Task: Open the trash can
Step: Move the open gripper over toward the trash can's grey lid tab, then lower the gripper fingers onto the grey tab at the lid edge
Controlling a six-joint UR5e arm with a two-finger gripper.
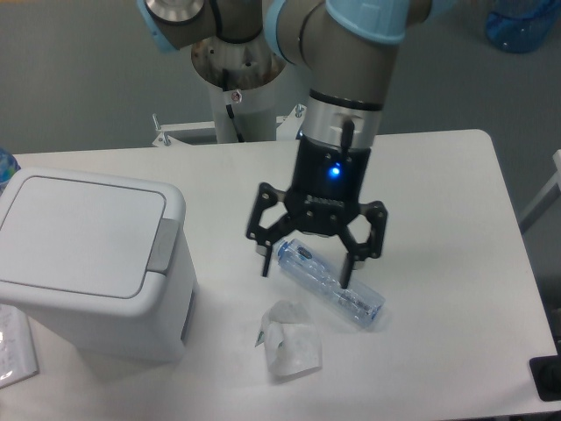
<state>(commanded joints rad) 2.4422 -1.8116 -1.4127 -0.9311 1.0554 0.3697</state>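
The trash can [83, 263] is a large white boxy bin at the left of the table, its flat lid shut and a grey push tab [161, 246] on its right edge. My gripper [307, 267] hangs open over the table's middle, well right of the bin. Its two fingers hang high above a clear plastic bottle [333, 285] lying on its side. The fingers do not press the bottle.
Crumpled white paper [289, 344] lies in front of the bottle. A flat white packet [13, 346] pokes out at the bin's front left. The table's [438, 219] right edge runs at far right, with a dark object [548, 377] beyond its corner.
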